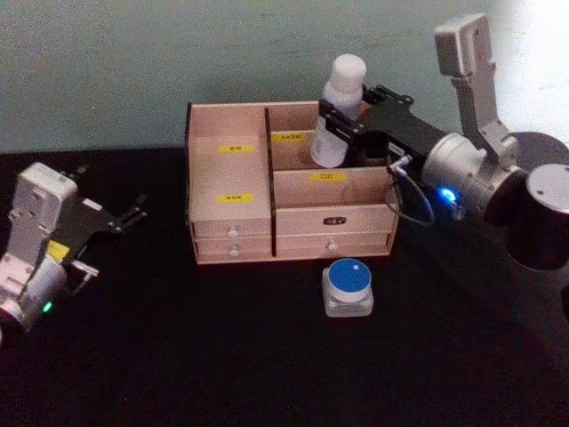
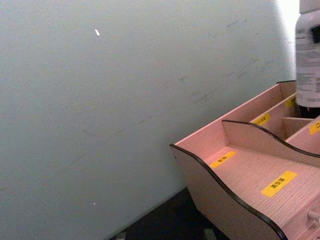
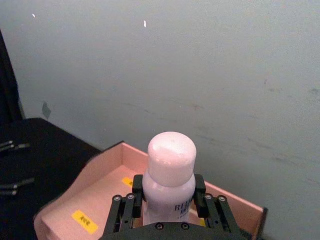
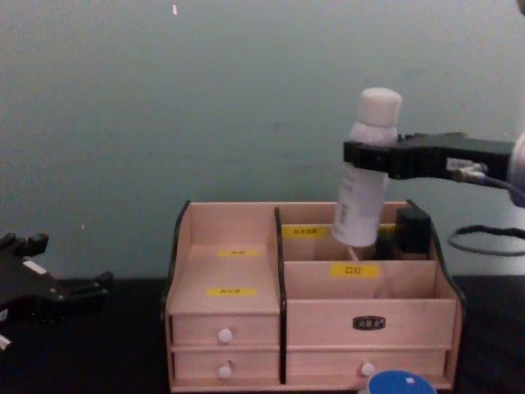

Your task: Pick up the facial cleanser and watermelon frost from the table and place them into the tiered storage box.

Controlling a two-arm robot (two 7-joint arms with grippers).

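Over the tiered storage box's (image 1: 231, 222) back right compartment, right gripper (image 1: 338, 124) clamps the tilted facial cleanser (image 1: 342, 98), print starting "RI". 1 yellow label reads 口红. Watermelon frost (image 1: 348, 283) sits just before the box. Left gripper (image 1: 133, 213) spread, empty.

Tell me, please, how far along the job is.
Nothing is stowed yet. In hand: the right claw grips the white cleanser bottle, its base dipping into the light wooden tiered box, rear right. Remaining: the blue-lidded jar sits on the black table; the left claw idles open.
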